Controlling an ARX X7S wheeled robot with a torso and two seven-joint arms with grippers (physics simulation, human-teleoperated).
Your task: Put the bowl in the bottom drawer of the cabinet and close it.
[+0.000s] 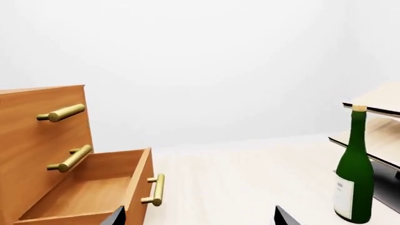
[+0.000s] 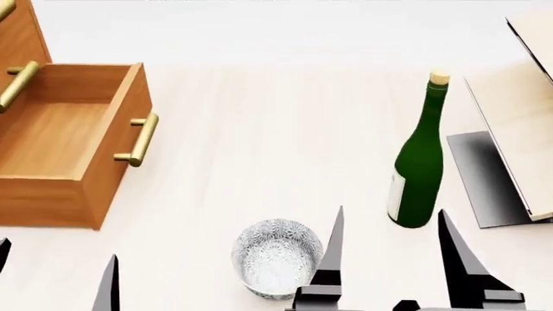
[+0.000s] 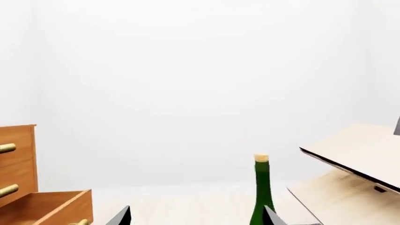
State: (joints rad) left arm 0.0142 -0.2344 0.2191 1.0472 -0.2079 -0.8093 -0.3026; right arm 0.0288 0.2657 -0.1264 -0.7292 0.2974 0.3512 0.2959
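Right gripper [image 2: 390, 243] stands open on my head view, its fingers spread, the nearer one just beside the bowl [image 2: 278, 257] and not touching it. Left gripper [image 2: 57, 269] is open too, holding nothing. The bowl sits upright on the table [image 2: 259, 142], near me, well apart from the drawer [image 2: 74, 139], which is already pulled out and empty. I judge the bowl light, stiff, glazed and likely slippery, perhaps breakable; I would pinch its rim, one finger inside, one outside. A bottle [image 2: 419, 168] stands beyond my right gripper and could tip. The table is pale, smooth wood; the room is plain white.
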